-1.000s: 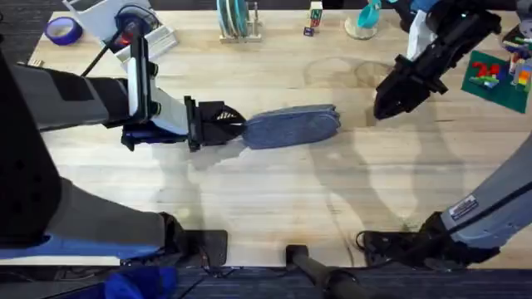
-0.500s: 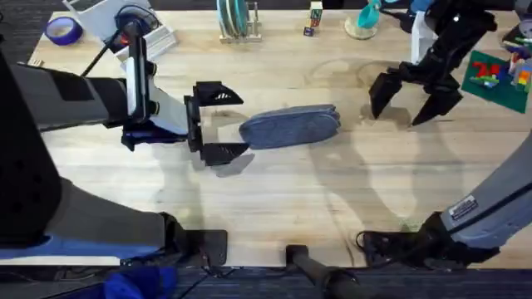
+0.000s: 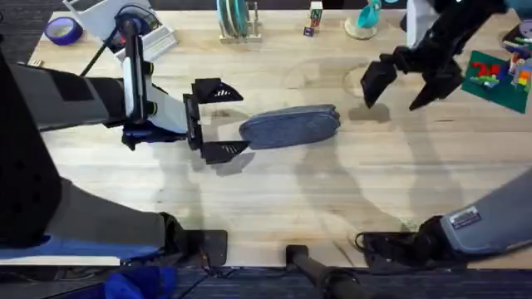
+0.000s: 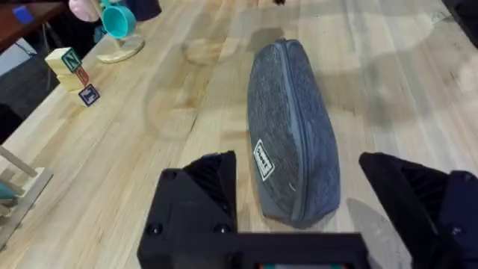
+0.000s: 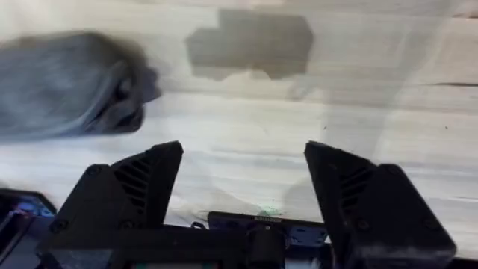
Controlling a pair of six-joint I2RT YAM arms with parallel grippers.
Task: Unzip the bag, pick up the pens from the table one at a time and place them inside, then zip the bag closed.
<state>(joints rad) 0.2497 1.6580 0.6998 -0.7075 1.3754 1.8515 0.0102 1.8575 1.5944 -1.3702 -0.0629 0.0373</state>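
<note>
At the far left corner of the table (image 3: 274,191) lies a roll of purple tape (image 3: 63,31), with a white device (image 3: 125,25) just to its right. The left gripper (image 3: 223,120) reaches in from the left side, its black fingers spread wide and holding nothing; one fingertip sits to the far side and one to the near side of the bag's left end, neither touching it. In the left wrist view the gripper (image 4: 321,194) frames the bag (image 4: 293,138) between its two parted fingers, and the zipper runs along the pouch's top seam, closed along the part that shows.

The bag (image 3: 289,127) lies flat on the wood near the middle of the table, its long axis running left to right, slightly tilted. Beyond it along the far edge stand a rack of plates (image 3: 237,21), small lettered blocks (image 3: 313,18) and a teal cup on a mug stand with a round base (image 3: 363,21).

Farther right, the right gripper (image 3: 409,81) hangs above the table, well apart from the bag's right end, its fingers spread and empty. In the right wrist view the gripper (image 5: 245,168) shows bare wood between its fingers and the bag (image 5: 71,86) off to one side. A green plate with toy bricks (image 3: 495,76) rests at the far right.
</note>
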